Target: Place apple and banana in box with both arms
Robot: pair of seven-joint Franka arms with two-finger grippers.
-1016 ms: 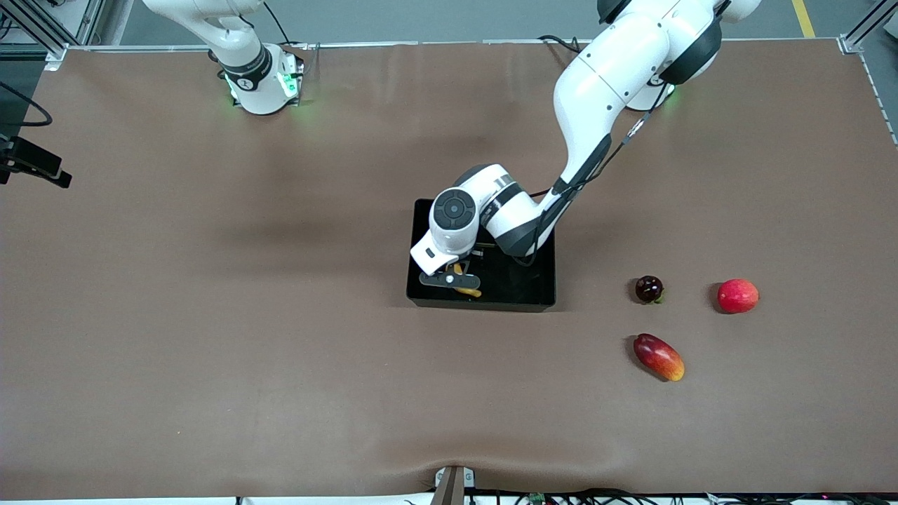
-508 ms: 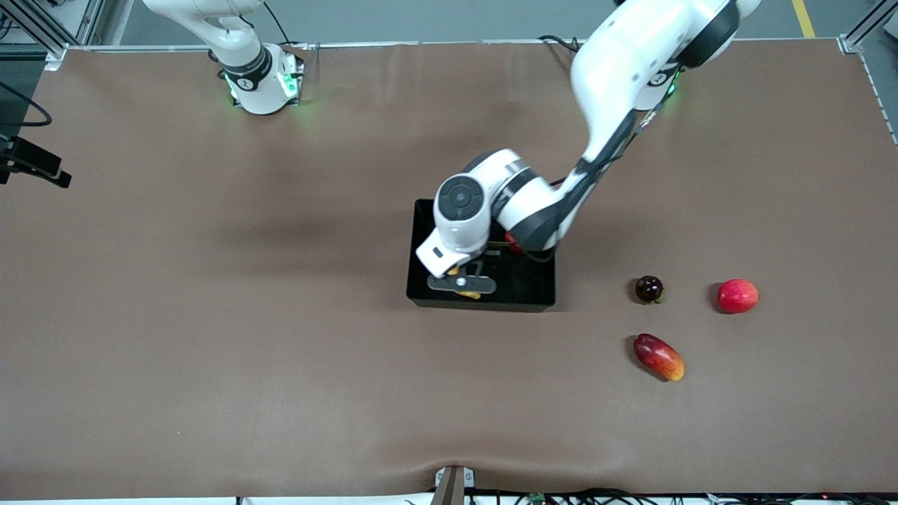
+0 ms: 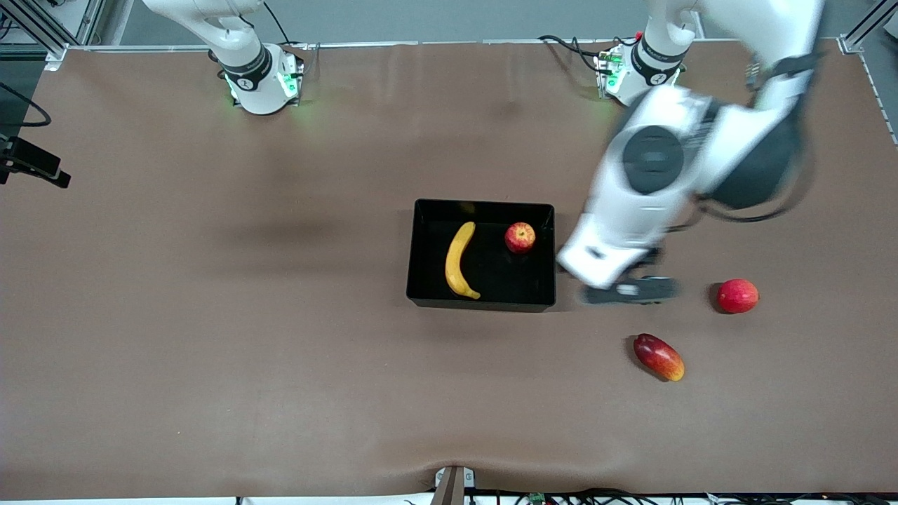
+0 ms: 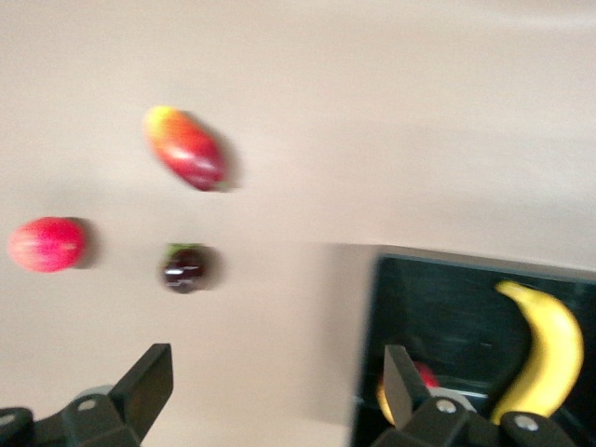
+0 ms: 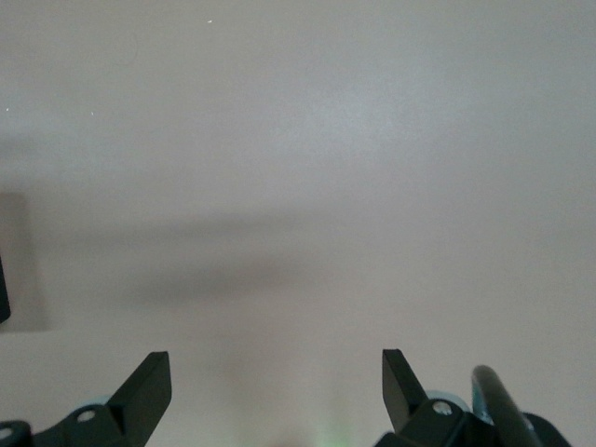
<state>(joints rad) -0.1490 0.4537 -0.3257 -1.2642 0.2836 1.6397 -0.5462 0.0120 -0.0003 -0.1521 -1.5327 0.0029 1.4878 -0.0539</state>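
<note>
Two fruits inside box (image 3: 421,252) walls

Banana (image 3: 458,260) and apple (image 3: 520,237) in box (image 3: 481,303), well apart.

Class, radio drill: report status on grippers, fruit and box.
Left gripper open, empty, over the table beside the box. Right gripper open, arm waiting. Banana and apple both in box. Nothing in the way.
</note>
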